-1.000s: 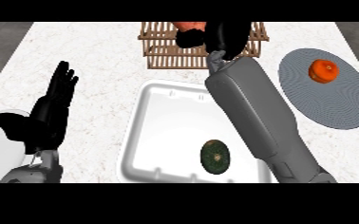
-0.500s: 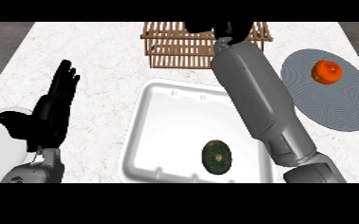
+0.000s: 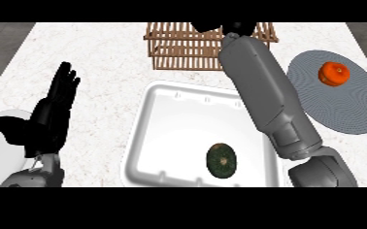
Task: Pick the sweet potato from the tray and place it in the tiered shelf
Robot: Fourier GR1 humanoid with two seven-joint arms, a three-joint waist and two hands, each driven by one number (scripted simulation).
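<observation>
The wooden tiered shelf (image 3: 179, 48) stands at the back of the counter. My right forearm stretches from the lower right across the white tray (image 3: 154, 126) to the shelf. Only the lower part of my right hand (image 3: 240, 27) shows, over the shelf's top at the view's upper edge. The sweet potato is not visible; whether the right hand holds it cannot be seen. My left hand (image 3: 54, 111) rests open at the left, fingers up, holding nothing.
A dark green round item (image 3: 222, 159) lies in the tray's near part. A grey plate (image 3: 323, 106) at the right carries an orange-red fruit (image 3: 334, 73). A white round object (image 3: 10, 140) sits at the left edge behind my left hand.
My right arm has reached farther back over the shelf. The hand and the reddish thing it held have slid mostly past the view's top edge. The left hand has stayed put.
</observation>
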